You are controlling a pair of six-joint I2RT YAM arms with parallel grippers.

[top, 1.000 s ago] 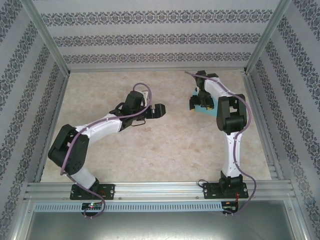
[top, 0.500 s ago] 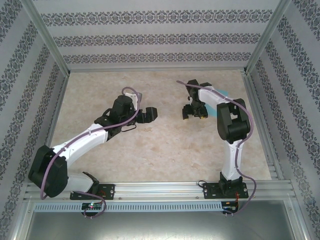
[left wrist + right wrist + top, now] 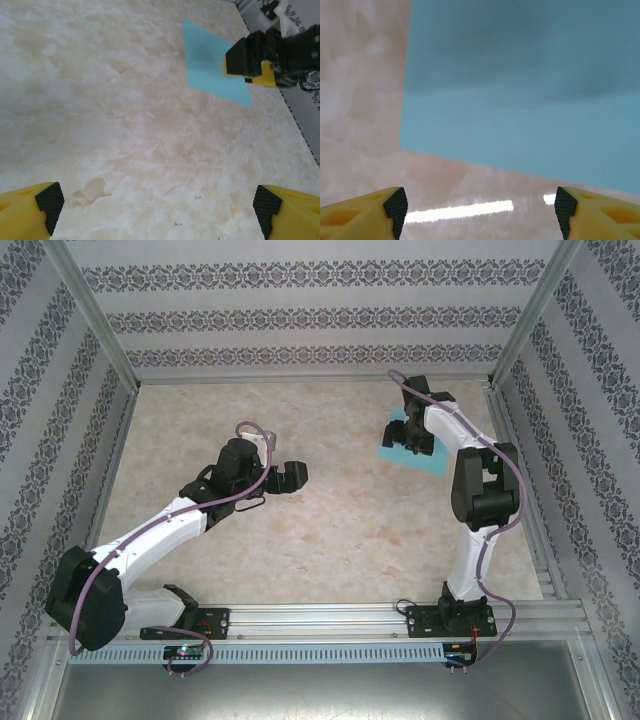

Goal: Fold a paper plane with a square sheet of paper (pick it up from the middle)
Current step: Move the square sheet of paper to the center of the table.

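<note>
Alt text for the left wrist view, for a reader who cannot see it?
A light-cyan square sheet of paper lies flat on the pale marbled table, upper right, with the black-and-yellow right end effector at its right edge. The left end effector is open, its yellow fingers in the bottom corners, nothing between them.

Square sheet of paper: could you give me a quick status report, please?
Left gripper open, empty, over bare table. Right gripper open, poised above the square sheet of paper. Sheet flat, unfolded, ungrasped. No obstruction seen.
</note>
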